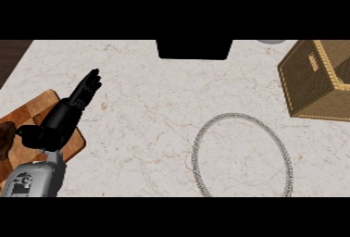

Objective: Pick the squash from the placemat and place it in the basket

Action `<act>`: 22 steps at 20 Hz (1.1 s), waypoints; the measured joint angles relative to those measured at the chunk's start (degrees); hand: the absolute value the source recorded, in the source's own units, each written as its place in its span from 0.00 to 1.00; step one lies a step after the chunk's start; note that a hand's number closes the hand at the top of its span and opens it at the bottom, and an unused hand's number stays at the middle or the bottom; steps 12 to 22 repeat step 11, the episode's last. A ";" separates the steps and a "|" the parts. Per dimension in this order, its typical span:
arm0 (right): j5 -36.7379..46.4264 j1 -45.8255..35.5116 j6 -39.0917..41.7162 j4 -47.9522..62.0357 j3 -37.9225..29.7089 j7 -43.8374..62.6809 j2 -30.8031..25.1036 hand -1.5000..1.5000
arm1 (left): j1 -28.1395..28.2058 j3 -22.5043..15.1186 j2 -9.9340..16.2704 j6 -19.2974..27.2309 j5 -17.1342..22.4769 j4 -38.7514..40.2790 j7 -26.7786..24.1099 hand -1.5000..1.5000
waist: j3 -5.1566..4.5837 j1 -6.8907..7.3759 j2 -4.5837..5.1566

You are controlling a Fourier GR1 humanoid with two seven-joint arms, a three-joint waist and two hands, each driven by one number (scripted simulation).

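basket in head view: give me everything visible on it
The brown woven wicker basket sits at the counter's far right, cut off by the view's right edge. It is box-shaped, with a lighter braided rim and a pale tag on its left wall. It stands upright on the marble counter, angled slightly. Its inside barely shows. Nothing touches it; neither hand is near.

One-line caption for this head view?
Left hand open beside wooden board; ring-edged placemat bare, wicker basket at right.
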 measured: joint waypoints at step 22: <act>-8.08 -3.61 8.71 6.56 -6.37 1.87 -6.36 0.00 | 0.93 0.60 0.17 -0.14 -0.24 0.60 -1.63 0.50 | -0.03 -0.46 -0.10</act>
